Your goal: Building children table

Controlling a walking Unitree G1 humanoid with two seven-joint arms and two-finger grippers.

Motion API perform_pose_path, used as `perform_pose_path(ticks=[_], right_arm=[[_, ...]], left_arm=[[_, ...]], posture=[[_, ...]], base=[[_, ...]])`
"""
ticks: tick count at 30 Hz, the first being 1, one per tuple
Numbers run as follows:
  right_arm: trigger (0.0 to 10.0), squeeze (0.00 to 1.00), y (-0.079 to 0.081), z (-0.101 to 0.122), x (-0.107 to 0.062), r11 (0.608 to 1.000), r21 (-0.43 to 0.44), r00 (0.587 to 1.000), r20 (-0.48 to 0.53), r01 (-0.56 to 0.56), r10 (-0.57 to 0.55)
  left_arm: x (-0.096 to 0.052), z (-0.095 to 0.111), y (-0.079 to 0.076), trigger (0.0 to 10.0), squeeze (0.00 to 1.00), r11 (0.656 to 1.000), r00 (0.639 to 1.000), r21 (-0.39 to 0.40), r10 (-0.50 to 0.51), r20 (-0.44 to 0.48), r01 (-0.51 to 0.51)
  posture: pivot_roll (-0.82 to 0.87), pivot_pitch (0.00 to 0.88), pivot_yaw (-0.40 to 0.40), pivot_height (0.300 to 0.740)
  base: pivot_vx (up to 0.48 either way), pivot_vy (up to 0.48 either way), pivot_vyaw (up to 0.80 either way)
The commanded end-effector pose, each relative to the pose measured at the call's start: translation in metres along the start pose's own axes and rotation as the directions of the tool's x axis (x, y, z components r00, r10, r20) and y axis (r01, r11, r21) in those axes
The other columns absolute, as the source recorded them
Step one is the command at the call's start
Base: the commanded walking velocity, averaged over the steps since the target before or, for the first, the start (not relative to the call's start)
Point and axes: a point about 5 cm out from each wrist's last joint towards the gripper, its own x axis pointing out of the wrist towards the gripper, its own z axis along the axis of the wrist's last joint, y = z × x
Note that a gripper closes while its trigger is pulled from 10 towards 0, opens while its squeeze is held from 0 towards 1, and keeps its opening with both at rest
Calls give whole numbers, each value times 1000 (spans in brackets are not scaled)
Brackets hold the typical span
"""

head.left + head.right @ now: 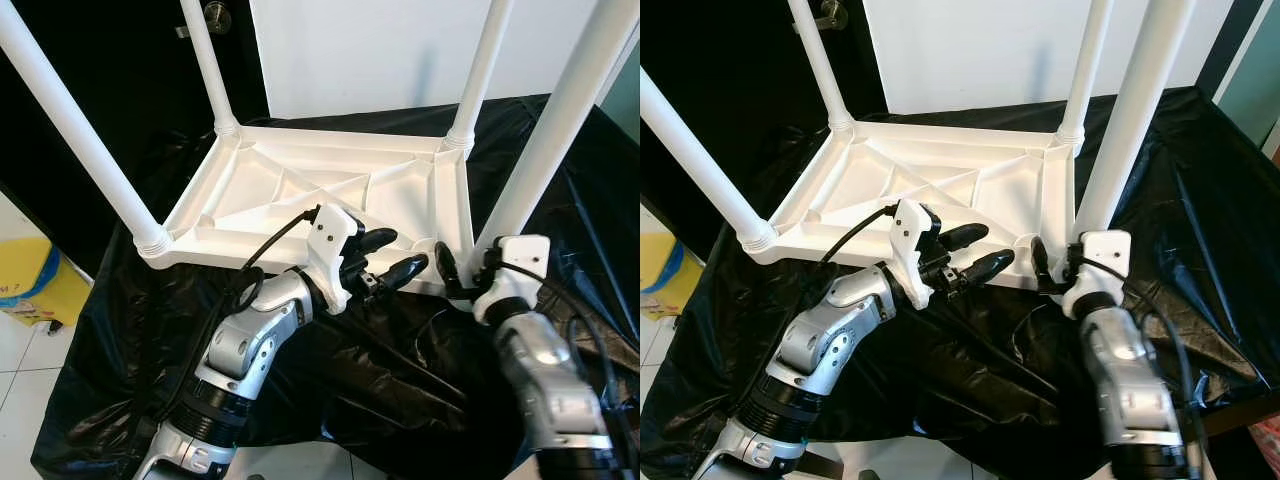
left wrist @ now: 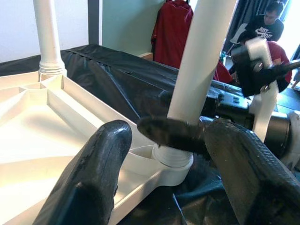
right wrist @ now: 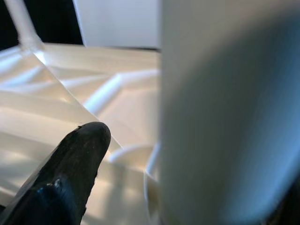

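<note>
A white plastic children's table (image 1: 300, 190) lies upside down on a black sheet, with its legs standing up from the corners. My left gripper (image 1: 392, 255) is open at the table's front edge, and nothing is between its fingers (image 2: 98, 164). My right gripper (image 1: 465, 270) is at the foot of the near right leg (image 1: 560, 110). It is open, and the leg stands between its fingers. One finger (image 3: 79, 159) is beside the leg with a gap showing; the other is hidden behind it. The left wrist view shows that finger (image 2: 173, 133) crossing the leg's socket.
The black sheet (image 1: 380, 370) covers the whole work surface and hangs over its edges. A yellow object (image 1: 30, 280) sits on the tiled floor at the left. A white wall is behind the table. People (image 2: 269, 23) and a red garment (image 2: 171, 28) are in the background.
</note>
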Motion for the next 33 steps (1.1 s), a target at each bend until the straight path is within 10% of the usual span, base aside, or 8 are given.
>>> perform_pose_path(ticks=[1, 33], right_arm=[[10000, 0, 3, 5, 2, 993, -14, 993, 26, -117, 117], [10000, 0, -19, -18, 19, 849, -128, 857, -143, -513, 495]], left_arm=[[-2, -3, 6, 10000, 0, 998, 998, -12, 61, -21, -61], [-18, -13, -5, 10000, 0, 995, 993, 102, 3, -121, 10]], posture=[[-203, 55, 36, 740], [-132, 23, 36, 740]], base=[[0, 0, 0], [0, 0, 0]])
